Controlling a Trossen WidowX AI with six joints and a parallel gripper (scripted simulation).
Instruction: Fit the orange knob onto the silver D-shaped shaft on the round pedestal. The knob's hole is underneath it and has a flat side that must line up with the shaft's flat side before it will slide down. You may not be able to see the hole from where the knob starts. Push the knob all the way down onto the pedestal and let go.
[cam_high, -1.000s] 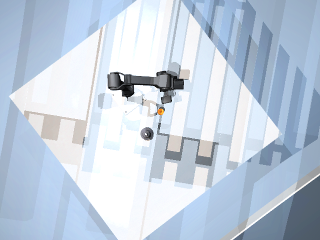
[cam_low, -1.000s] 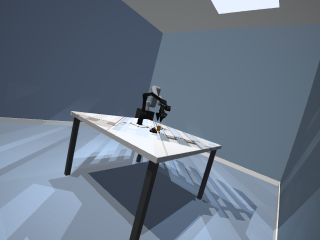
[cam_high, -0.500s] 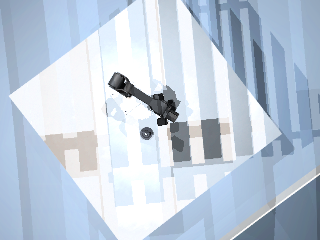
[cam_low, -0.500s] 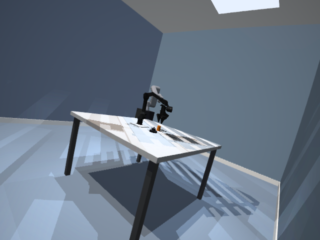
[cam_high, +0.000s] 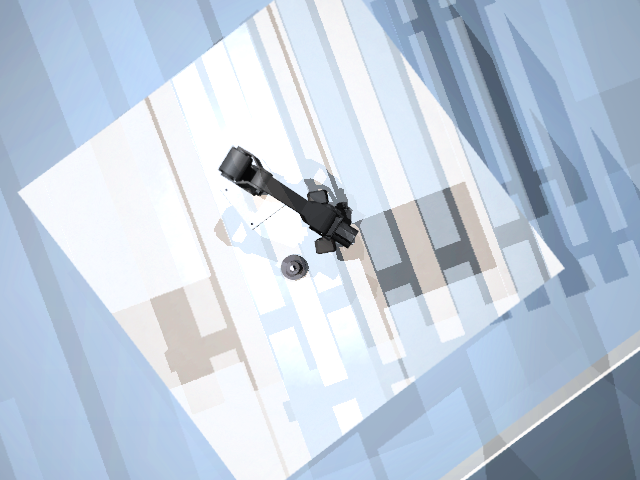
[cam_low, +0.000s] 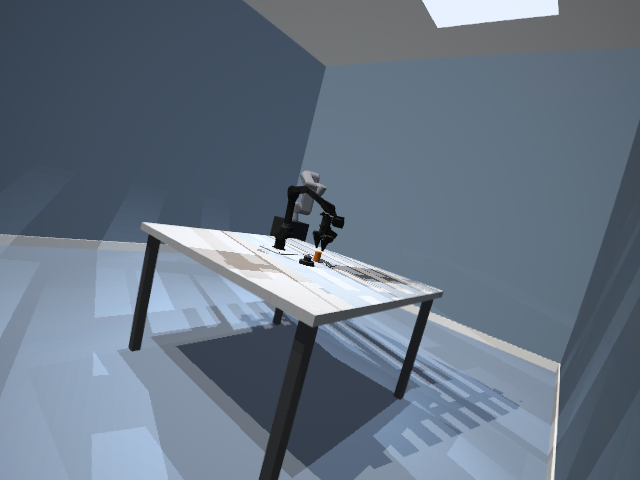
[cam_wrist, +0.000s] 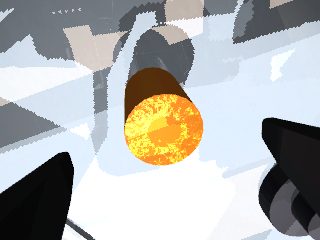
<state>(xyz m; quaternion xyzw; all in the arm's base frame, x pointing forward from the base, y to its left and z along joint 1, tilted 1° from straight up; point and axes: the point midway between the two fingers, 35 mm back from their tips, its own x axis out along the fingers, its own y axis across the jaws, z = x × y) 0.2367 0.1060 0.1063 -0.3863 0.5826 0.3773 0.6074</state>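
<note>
The orange knob stands upright on the table; in the wrist view I see its round top straight below me. My gripper is open and empty. It hangs a little above the knob, with one black finger on each side and neither touching it. In the top view the gripper hides the knob. The dark round pedestal with the silver shaft at its centre stands on the table a short way from the knob; the shaft's flat side is too small to make out.
The white table bears patchy light and shadow stripes. The arm's base stands at the table's far side, behind the knob and the pedestal. A grey wall rises behind the table.
</note>
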